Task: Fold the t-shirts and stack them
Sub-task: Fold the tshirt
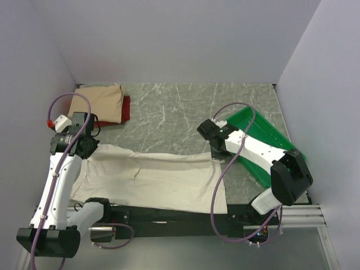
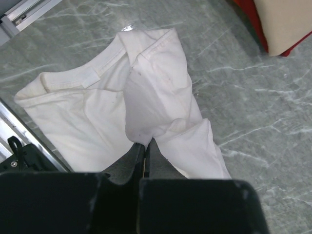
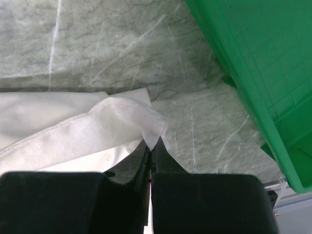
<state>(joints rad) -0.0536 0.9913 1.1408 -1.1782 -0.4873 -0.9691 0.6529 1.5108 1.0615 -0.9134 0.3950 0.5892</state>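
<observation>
The cream t-shirt (image 1: 152,177) lies stretched across the table between both arms. My left gripper (image 2: 146,144) is shut on a fold of it near the collar (image 2: 92,78); in the top view that gripper (image 1: 85,147) sits at the shirt's left end. At the shirt's right end my right gripper (image 1: 216,153) is shut on a pinched corner of the cream t-shirt (image 3: 97,126), seen close at the gripper (image 3: 151,145). A folded tan t-shirt (image 1: 98,104) rests on a red t-shirt (image 1: 126,108) at the back left.
A green tray (image 1: 264,143) lies at the right under my right arm, its wall (image 3: 253,73) close to the right gripper. White walls enclose the marbled table (image 1: 180,107). A metal rail (image 2: 19,136) runs along the near edge.
</observation>
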